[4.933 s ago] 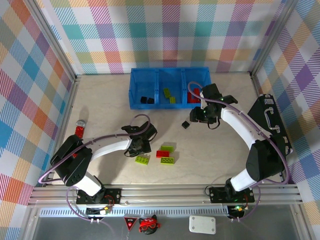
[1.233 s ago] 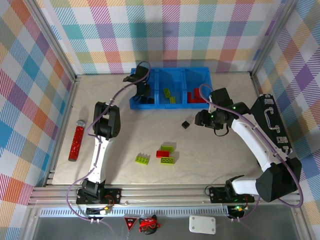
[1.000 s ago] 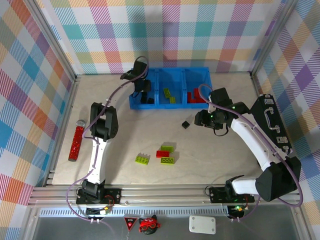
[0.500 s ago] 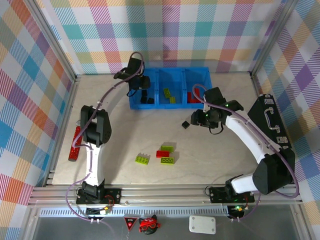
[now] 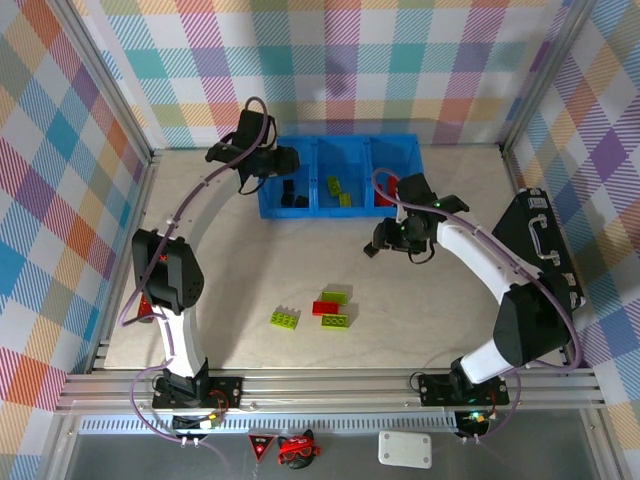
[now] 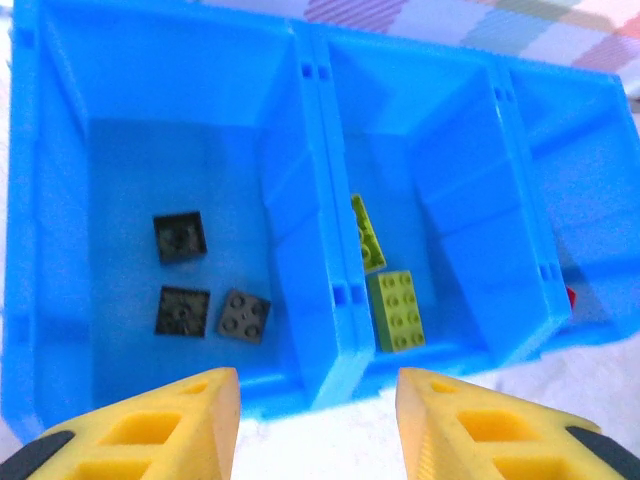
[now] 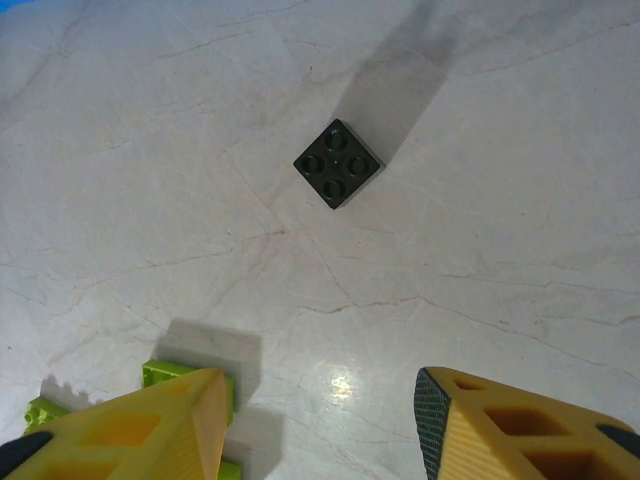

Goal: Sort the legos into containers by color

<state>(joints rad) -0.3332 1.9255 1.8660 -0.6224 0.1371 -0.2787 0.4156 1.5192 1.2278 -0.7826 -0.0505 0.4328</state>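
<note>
Approaching the loose black brick (image 7: 337,163), the right gripper (image 7: 318,390) hovers over the table (image 7: 520,250) with its fingers spread and nothing between them. The brick lies studs-up ahead of the fingertips and apart from them. In the overhead view the same brick (image 5: 371,250) sits just beside the gripper (image 5: 385,240), well short of the blue bin (image 5: 310,211). Because the brick is turned cornerwise to the jaws, a sound grasp probably calls for a wrist rotation so that the pads meet two flat sides rather than corners. A forward advance and a straight descent would then bring the fingers astride it. The left gripper (image 6: 318,385), likewise spread and empty, hangs over the bin's left compartment (image 6: 120,170), where three sorted black bricks (image 6: 182,238) lie; two sorted lime bricks (image 6: 396,310) occupy the middle compartment. That arm may need to clear away before delivery. One red brick (image 5: 325,307) and three loose lime bricks (image 5: 284,319) wait on the table nearer the bases.
</note>
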